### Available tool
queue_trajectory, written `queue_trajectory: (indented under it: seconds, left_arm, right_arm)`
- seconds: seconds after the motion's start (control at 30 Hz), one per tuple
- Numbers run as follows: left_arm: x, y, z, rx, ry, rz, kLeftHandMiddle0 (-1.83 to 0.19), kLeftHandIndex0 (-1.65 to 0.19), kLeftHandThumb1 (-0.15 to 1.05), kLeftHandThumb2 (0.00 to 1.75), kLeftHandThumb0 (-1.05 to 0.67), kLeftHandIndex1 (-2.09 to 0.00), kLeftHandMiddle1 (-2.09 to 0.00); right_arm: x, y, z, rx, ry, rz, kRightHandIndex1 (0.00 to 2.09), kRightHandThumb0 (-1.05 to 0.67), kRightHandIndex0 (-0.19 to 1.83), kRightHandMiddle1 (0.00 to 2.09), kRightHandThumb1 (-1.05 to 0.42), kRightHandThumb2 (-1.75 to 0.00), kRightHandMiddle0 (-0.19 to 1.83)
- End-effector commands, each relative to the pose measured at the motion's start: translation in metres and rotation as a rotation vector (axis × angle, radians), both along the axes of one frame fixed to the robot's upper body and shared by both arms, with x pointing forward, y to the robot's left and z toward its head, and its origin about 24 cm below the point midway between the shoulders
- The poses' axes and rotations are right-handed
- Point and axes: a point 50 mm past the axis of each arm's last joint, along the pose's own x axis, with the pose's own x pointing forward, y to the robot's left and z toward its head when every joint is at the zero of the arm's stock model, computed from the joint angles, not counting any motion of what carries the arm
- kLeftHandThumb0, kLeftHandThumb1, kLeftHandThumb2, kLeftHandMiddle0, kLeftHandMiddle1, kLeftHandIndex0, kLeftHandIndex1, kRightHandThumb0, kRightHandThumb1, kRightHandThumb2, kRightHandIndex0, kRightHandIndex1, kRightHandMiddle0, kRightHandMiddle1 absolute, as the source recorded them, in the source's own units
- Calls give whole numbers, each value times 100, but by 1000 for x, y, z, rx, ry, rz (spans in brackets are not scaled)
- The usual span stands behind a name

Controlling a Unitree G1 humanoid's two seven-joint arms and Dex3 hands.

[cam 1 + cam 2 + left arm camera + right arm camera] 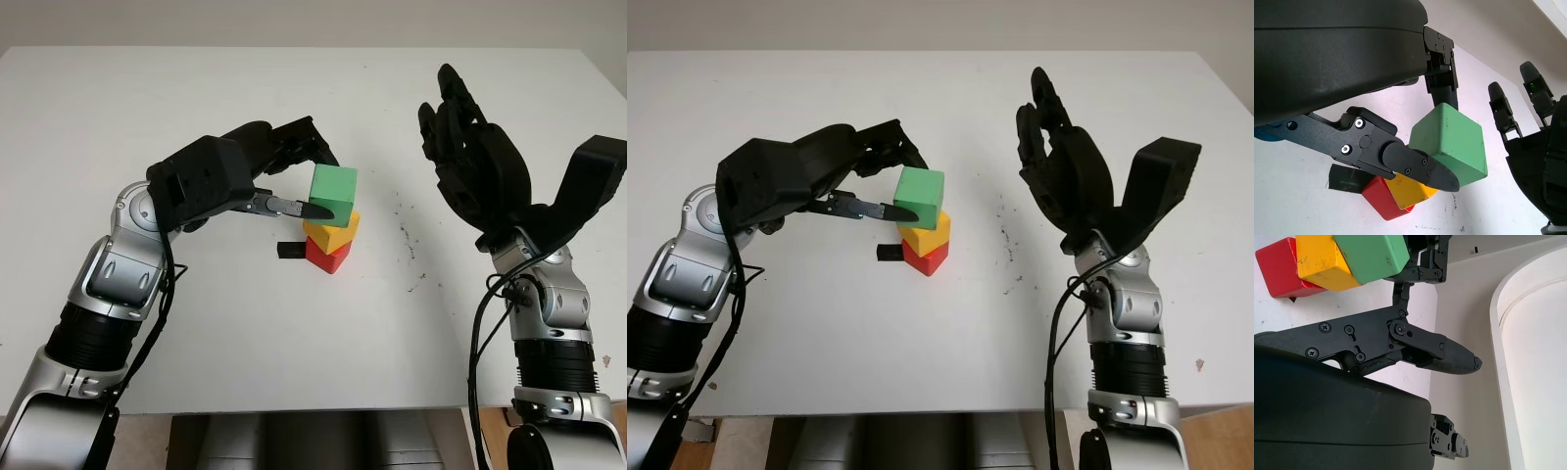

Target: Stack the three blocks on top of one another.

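Green block (333, 194) over yellow block (330, 233) over red block (327, 256); white table (147, 108), black fingers (313, 210).

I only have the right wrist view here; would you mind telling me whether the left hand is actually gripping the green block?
Observer: Yes, the left hand has its fingers closed on the green block, a fingertip pressed against its near face.
Operator: Thank you. Is the block seated on the stack?
Observer: It sits tilted on the yellow block, which rests on the red block.
Operator: And where is my right hand?
Observer: The right hand is open, raised above the table to the right of the stack.
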Motion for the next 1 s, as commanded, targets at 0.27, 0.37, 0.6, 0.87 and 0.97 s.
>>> queue_trajectory:
  seconds: [0.27, 0.37, 0.6, 0.87, 0.97]
  left_arm:
    - [-5, -3, 1, 51, 4, -6, 5, 2, 105, 13, -57, -66, -5]
    - [-6, -3, 2, 48, 4, -15, 7, -6, 104, 7, -59, -24, -5]
    - [-10, -4, 4, 61, 17, -46, 10, 7, 98, 4, -68, -7, -4]
    - [-22, 1, 11, 58, 58, -135, 19, 19, 92, 4, -78, 0, 0]
    - [-26, 10, 13, 13, 85, -176, 19, 19, 93, 5, -87, 0, 0]
  right_arm:
    - [-3, -1, 0, -9, -12, -9, 2, -55, -19, 0, -105, -71, -13]
    - [-3, -2, 0, -5, -12, -3, 2, -56, -19, 0, -105, -71, -14]
    - [-2, -2, 0, 3, -8, -3, 2, -57, -19, 0, -105, -68, -13]
    - [-2, 0, -1, 3, -5, 7, 1, -57, -19, 0, -105, -66, -15]
    - [-3, 1, -2, -12, -8, 12, 0, -58, -19, 0, -105, -66, -15]
